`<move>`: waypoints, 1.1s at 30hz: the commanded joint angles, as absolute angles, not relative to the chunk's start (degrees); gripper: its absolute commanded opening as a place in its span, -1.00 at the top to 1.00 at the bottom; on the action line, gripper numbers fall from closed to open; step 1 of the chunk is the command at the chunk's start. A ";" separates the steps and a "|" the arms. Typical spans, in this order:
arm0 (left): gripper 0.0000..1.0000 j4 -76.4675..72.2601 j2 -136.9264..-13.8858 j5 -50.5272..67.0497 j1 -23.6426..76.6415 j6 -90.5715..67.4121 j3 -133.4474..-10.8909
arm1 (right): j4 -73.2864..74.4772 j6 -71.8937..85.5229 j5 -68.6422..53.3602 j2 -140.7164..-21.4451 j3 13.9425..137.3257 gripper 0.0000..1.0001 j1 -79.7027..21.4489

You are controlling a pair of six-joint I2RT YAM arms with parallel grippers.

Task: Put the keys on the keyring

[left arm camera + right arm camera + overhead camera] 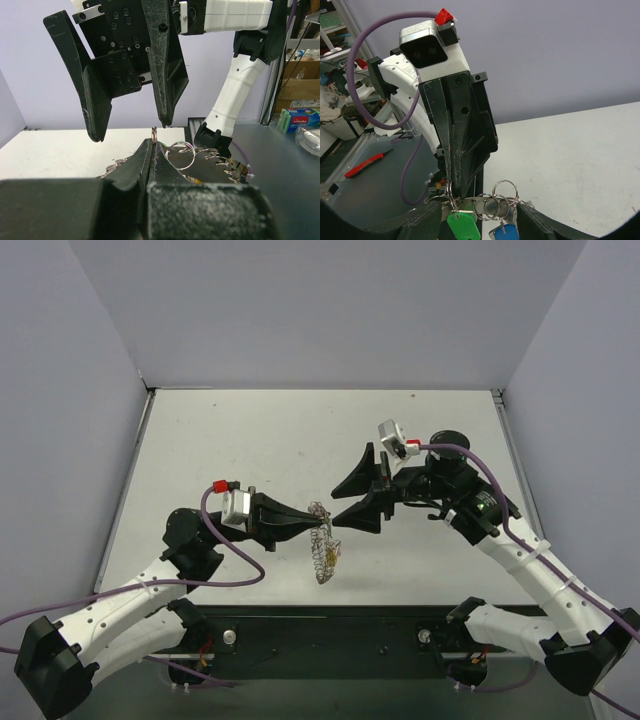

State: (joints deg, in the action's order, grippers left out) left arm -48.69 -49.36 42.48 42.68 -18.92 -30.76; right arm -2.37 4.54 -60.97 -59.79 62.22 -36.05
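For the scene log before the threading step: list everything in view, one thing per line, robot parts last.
keyring: one, silvery wire, hanging at the left end effector's tips over the near middle of the table
keys: at least two show in the right wrist view, one with a green head and one with a blue head, dangling from small silver rings
table: one, white, bare behind the arms
red-handled tool: one, on the grey surface off the table
green packet: one, on the grey surface beyond the table
left end effector: one, black, shut on the keyring
right end effector: one, black, jaws apart and empty, facing the keyring
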 commanded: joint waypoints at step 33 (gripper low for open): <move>1.00 -47.46 -45.44 43.24 42.80 -15.91 -35.68 | -0.18 -2.90 -67.06 -56.16 62.66 -0.31 -34.37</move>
